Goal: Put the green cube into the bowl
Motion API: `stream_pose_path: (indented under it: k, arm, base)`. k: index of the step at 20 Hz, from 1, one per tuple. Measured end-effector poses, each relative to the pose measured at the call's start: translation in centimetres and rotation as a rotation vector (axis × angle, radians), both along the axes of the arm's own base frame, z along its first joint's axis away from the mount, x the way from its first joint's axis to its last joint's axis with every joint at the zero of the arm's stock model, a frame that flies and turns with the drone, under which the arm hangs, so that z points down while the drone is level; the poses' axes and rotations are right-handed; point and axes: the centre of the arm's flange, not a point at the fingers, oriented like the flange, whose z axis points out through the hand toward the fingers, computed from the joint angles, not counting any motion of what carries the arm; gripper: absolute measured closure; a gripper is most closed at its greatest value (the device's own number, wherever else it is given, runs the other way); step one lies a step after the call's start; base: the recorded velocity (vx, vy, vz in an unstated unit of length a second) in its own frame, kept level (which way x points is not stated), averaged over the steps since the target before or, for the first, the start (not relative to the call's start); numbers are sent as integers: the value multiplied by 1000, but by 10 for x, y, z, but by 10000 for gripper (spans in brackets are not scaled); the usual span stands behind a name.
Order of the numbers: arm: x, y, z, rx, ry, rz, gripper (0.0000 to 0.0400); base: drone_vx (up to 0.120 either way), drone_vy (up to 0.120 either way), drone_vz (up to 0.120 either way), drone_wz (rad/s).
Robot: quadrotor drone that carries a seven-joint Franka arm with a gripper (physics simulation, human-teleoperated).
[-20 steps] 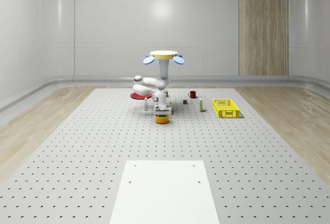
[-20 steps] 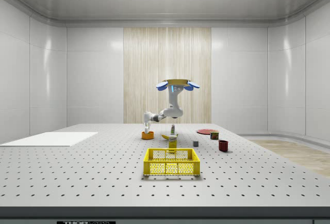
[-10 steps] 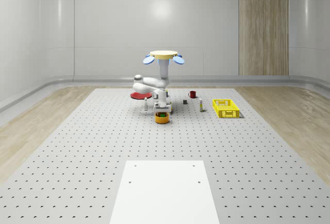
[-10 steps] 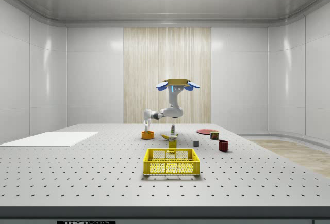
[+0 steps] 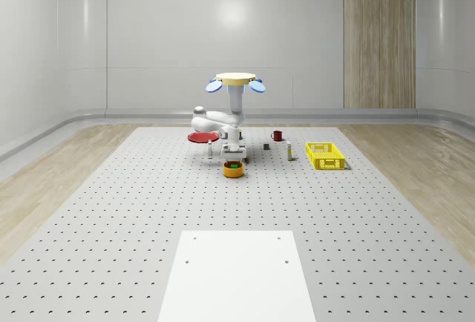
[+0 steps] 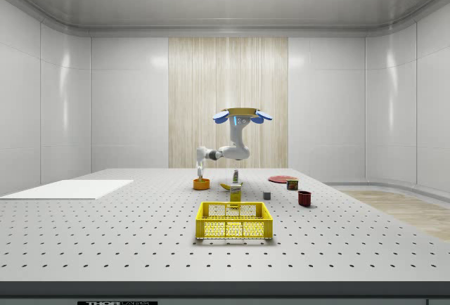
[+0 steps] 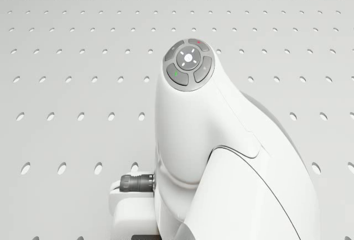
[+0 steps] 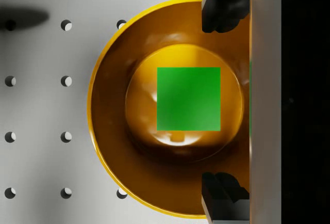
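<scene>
Red plate (image 5: pixel 202 136) at the whole-scene view's left. Then drone (image 5: pixel 236 81) hovering above the perforated table (image 5: pixel 111 211), gripper (image 5: pixel 234 156) hanging just over the orange bowl (image 5: pixel 233 169) (fingers (image 8: pixel 223 7) spread wide, gripping nothing). Green cube (image 8: pixel 188 99) lying flat on the bowl's bottom. Farther right, yellow basket (image 5: pixel 325 155).

A green cube (image 8: pixel 188 99) lies in an orange bowl (image 8: pixel 111 131) on a white, hole-dotted table (image 8: pixel 36 110).

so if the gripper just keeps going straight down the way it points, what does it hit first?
Likely the green cube lying in the bowl: the open gripper points down at it. The drone hovers nearby.
</scene>
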Motion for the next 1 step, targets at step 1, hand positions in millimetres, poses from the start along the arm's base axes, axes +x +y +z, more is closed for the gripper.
stream_pose_path:
  k: [1]
  arm:
    - [0, 0, 0, 0, 0, 0, 0]
  base:
    - [0, 0, 0, 0]
